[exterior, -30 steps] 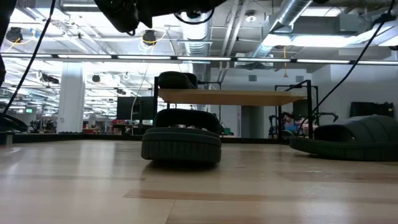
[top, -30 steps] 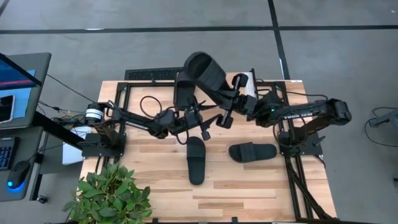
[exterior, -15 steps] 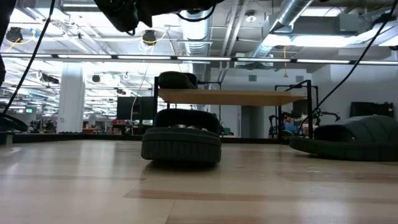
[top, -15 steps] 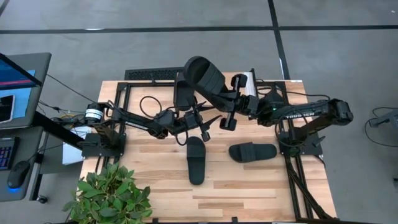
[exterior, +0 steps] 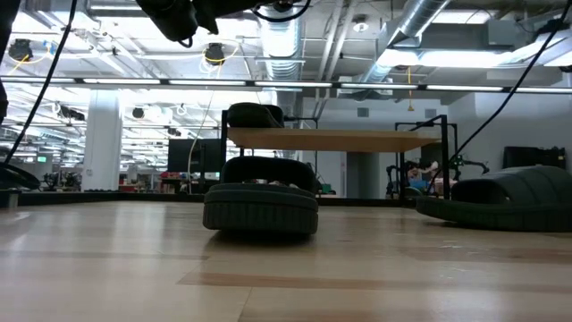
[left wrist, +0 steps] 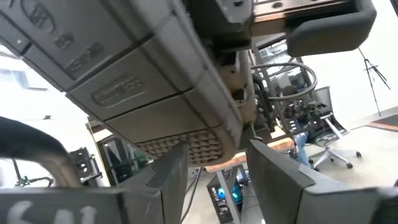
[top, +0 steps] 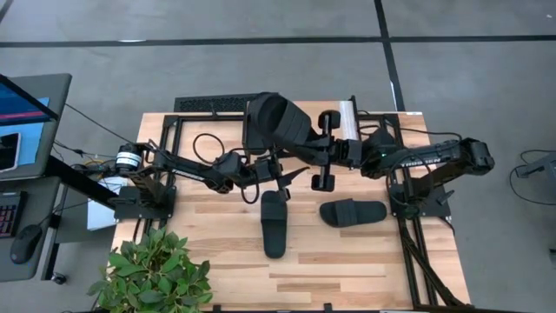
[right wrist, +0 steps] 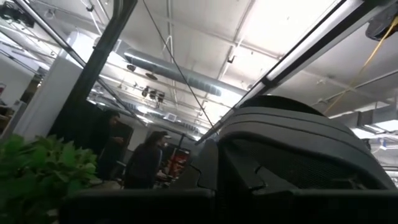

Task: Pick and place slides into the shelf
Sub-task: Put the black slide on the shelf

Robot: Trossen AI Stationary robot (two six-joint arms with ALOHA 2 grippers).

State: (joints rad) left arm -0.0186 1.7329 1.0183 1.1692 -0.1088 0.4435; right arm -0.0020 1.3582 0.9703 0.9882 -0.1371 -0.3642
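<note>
My right gripper (top: 311, 152) is shut on a black slide (top: 278, 122), raised over the shelf's left part; its ribbed strap (right wrist: 280, 149) shows at the lower right of the right wrist view. The shelf (exterior: 335, 139) stands at the table's far edge with another slide (exterior: 255, 114) lying on its light wood top, partly hidden in the high view. Two slides rest sole down on the table: one at mid-table (top: 274, 222), one to its right (top: 352, 211). My left gripper (top: 276, 172) is open, just near of the shelf and below the raised slide; its fingers (left wrist: 177, 177) touch nothing. My right gripper has the slide by the end nearest the arm (top: 300, 146) and comes at it roughly level from the table's right side. The slide is lifted clear, tilted, above the shelf. The slide itself hides the fingers, so the kind of hold does not show.
A potted plant (top: 156, 269) stands at the table's near left corner. Cables and arm bases sit at both sides of the table. A white block (top: 347, 117) lies at the shelf's right end. Bare wood is free along the near edge (top: 347, 278).
My right gripper has carried the slide toward the near edge, turning as it went, so the slide now sits over the shelf's left part. The left arm has held nearly still, and the slides on the table have not moved.
</note>
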